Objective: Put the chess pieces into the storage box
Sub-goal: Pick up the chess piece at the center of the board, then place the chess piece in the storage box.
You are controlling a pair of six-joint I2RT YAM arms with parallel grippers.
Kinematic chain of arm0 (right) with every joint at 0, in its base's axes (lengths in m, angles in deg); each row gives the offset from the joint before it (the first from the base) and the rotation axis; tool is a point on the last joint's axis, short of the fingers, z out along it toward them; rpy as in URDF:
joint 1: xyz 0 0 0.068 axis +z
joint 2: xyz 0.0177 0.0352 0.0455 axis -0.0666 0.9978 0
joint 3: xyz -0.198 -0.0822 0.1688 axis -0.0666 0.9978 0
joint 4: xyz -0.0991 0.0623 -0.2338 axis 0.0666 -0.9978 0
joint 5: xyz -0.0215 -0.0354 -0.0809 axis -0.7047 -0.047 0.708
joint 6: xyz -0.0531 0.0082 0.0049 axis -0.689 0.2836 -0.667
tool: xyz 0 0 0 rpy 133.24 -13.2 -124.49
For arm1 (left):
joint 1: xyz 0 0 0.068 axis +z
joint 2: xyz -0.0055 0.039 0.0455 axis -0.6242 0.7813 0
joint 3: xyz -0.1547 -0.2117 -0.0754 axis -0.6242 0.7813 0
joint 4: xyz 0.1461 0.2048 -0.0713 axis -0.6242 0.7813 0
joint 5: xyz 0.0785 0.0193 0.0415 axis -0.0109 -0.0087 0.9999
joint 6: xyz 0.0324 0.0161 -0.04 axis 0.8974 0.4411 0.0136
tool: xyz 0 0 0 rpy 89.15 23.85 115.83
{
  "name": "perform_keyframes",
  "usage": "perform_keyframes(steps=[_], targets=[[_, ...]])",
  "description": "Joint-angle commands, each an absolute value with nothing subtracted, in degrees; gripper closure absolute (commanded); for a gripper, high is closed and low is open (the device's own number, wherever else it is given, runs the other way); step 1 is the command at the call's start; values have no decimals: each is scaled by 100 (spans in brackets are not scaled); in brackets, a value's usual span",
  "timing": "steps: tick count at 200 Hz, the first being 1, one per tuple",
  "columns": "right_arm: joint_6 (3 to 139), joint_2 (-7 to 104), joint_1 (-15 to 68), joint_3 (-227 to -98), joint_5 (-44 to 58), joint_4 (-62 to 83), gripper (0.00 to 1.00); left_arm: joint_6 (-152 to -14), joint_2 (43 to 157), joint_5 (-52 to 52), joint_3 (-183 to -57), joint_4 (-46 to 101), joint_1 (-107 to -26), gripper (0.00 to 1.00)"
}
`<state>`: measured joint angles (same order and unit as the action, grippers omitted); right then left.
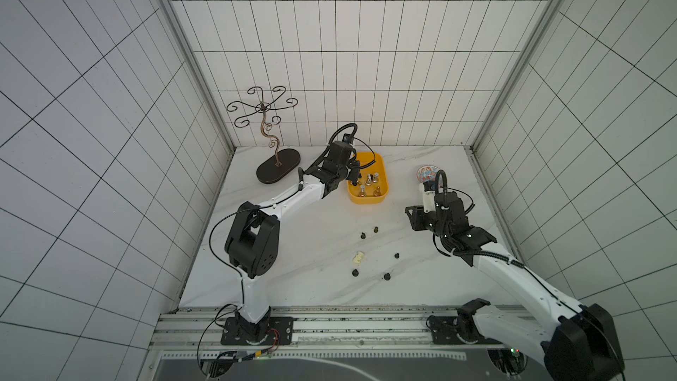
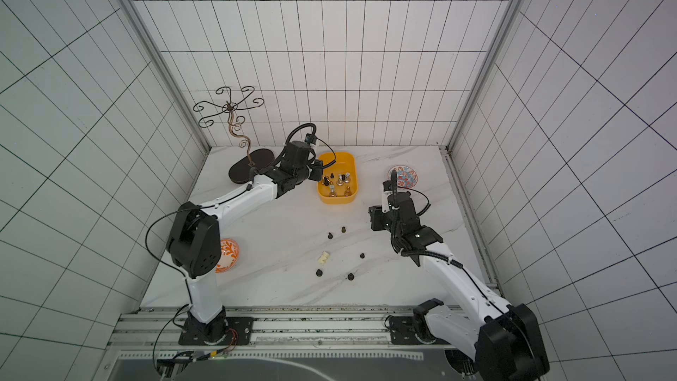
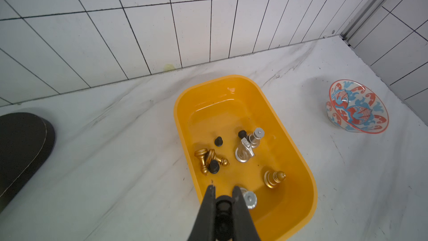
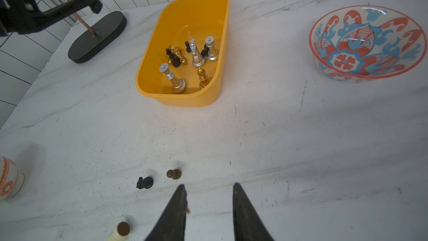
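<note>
The yellow-orange storage box (image 1: 370, 200) (image 3: 298, 156) (image 4: 185, 99) stands at the back middle and holds several chess pieces, silver (image 3: 244, 153), gold (image 3: 274, 178) and black (image 3: 218, 141). My left gripper (image 3: 224, 190) (image 1: 354, 178) hangs over the box's near-left rim, shut on a small black pawn (image 3: 223, 205). On the table in front lie several black pawns (image 1: 363, 236) (image 2: 350, 277) and a cream-white piece (image 1: 359, 258) on its side. My right gripper (image 4: 209, 187) (image 1: 412, 214) is open and empty, hovering just right of a bronze pawn (image 4: 173, 174) and a black piece (image 4: 144, 182).
A dark scrolled metal stand (image 1: 278, 168) rises left of the box. A red-and-blue patterned bowl (image 1: 426, 172) (image 4: 368, 42) sits at the back right near my right arm. An orange-and-white bowl (image 2: 228, 254) stands behind my left arm's elbow.
</note>
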<state>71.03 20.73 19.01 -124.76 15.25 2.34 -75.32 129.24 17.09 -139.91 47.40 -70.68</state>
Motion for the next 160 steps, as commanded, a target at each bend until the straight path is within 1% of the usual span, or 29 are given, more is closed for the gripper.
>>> perform_keyframes(steps=[1,26,59,89,119,136,160], targets=[[7229,1925,1833,-12121,1475,74,66,-7302,13505,1649,-14456,4833,-6977,89],[7271,1921,1833,-12054,1401,44,66,-7498,14071,1475,-14797,4365,-6867,88],[7263,1906,1824,-12047,1383,-50,66,-7582,15005,1392,-15952,4715,-6812,86],[7271,1845,1816,-12016,1391,-92,66,-7734,15523,1416,-16556,4711,-6765,85],[7271,1836,1810,-12005,1375,-155,66,-7928,15800,1508,-16849,4678,-6718,81],[7270,1811,1807,-11993,1375,-165,66,-7955,15828,1526,-16849,4596,-6705,76],[7270,1817,1807,-12009,1375,-182,66,-7999,15802,1543,-16841,4554,-6702,75]])
